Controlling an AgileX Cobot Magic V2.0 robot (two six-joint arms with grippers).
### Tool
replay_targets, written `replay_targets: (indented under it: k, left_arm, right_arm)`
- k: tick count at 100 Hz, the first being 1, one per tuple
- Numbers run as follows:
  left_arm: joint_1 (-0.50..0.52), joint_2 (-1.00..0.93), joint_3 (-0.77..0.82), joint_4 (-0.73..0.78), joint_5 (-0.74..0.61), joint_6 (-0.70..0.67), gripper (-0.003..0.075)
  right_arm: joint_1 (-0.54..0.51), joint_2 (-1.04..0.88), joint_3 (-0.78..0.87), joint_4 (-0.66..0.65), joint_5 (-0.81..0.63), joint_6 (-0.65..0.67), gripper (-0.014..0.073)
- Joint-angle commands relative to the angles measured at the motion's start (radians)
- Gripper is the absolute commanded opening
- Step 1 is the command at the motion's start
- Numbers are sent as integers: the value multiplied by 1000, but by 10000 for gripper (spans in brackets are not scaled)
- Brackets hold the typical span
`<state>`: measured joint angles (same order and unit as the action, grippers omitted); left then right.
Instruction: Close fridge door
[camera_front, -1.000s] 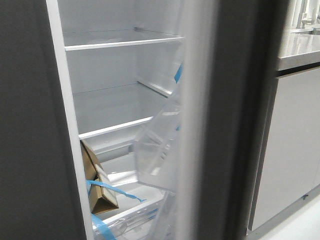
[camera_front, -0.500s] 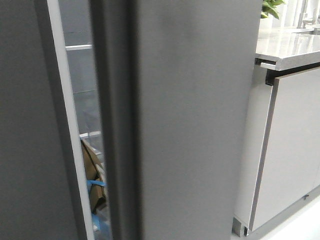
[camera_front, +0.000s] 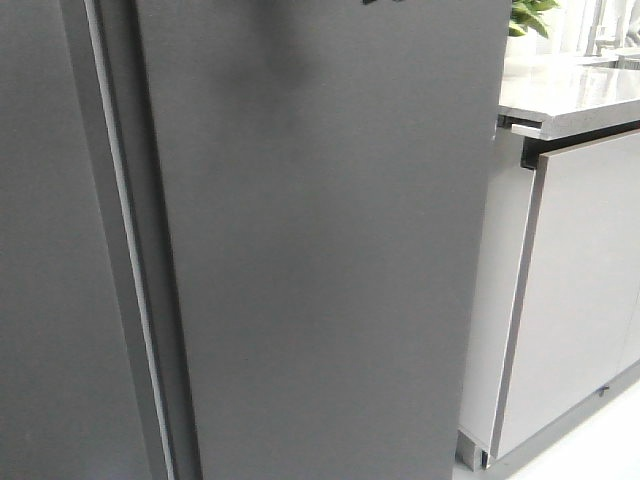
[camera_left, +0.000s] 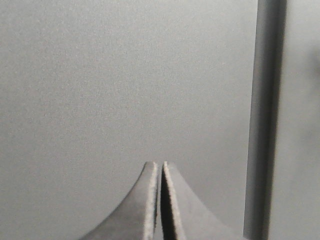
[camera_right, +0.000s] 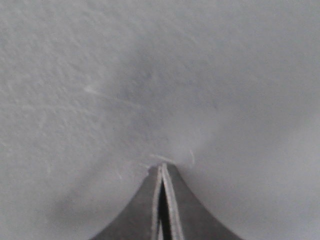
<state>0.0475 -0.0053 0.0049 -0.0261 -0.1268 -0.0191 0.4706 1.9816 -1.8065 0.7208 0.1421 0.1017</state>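
The right gripper (camera_right: 162, 170) is closed, empty, its tip pressing the fridge door (camera_front: 320, 260); the left gripper (camera_left: 159, 167) is closed too, near the seam. The door sits nearly flush beside the other door (camera_front: 50, 250). Rigid, probably heavy, smooth: push flat near its free edge.

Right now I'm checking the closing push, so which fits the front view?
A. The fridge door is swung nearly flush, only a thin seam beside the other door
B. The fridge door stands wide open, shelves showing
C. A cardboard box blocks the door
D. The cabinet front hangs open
A: the fridge door fills the view as a flat dark panel, with only a narrow pale seam between it and the other door, no interior visible.
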Motion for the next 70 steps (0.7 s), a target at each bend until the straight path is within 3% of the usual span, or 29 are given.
replay_targets:
  k: [1, 21, 41, 70]
  left_arm:
    - [-4, -11, 35, -4, -75, -4, -20]
    - [-5, -11, 35, -4, -75, -4, -20]
    - [-5, -11, 35, -4, -75, -4, -20]
    - [-5, -11, 35, -4, -75, -4, -20]
  right_arm:
    - [5, -15, -80, -21, -42, -6, -46]
    - [-6, -33, -79, -78, 45, 45, -46]
    - [-33, -114, -19, -224, 101, 131, -46]
    - [-154, -375, 275, -348, 92, 138, -46]
